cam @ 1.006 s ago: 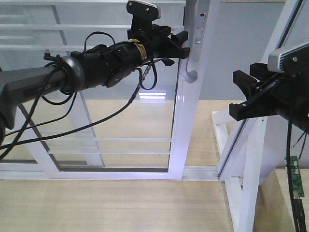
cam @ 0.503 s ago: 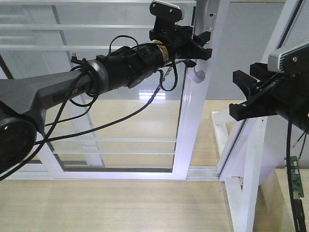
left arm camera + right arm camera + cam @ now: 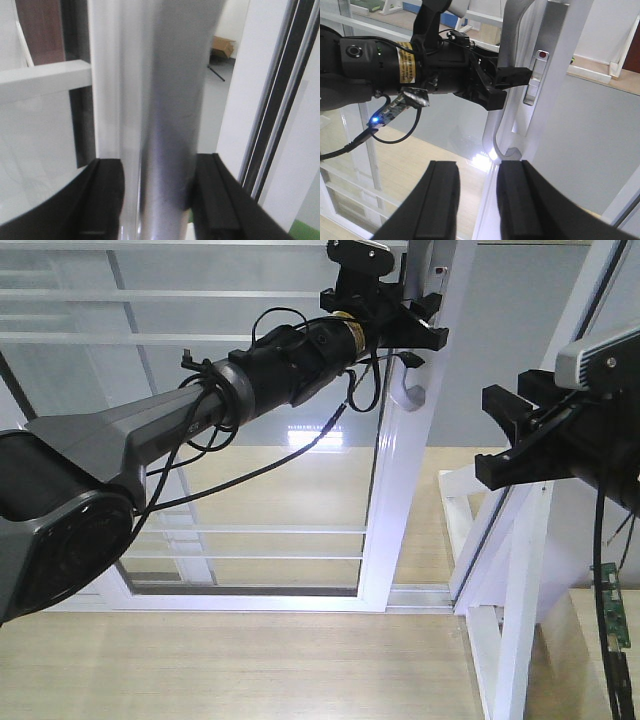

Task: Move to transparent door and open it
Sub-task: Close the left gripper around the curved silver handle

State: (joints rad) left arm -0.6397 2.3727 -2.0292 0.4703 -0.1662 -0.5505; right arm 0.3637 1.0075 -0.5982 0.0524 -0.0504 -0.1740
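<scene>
The transparent door (image 3: 398, 510) is a white-framed glass panel standing ahead of me. Its curved grey-silver handle (image 3: 408, 392) runs down the right stile. My left gripper (image 3: 424, 322) reaches in from the lower left and is around the upper part of the handle. Up close, the handle (image 3: 170, 125) stands with room to spare between the two black fingers (image 3: 106, 200) of the left gripper (image 3: 159, 200). My right gripper (image 3: 500, 435) hangs open and empty to the right of the door. From its wrist view, the right gripper (image 3: 480, 200) looks across at the handle (image 3: 507, 55).
A slanted white jamb post (image 3: 575, 340) and white support struts (image 3: 520, 590) stand close to the right of the door. A second glass panel with horizontal bars (image 3: 110, 338) sits behind on the left. A green circuit board (image 3: 612, 605) hangs at the lower right. Light wood floor (image 3: 250, 670) lies below.
The left arm has stretched further right, and the door stile with its handle has slid to the right with it. The right gripper has not moved.
</scene>
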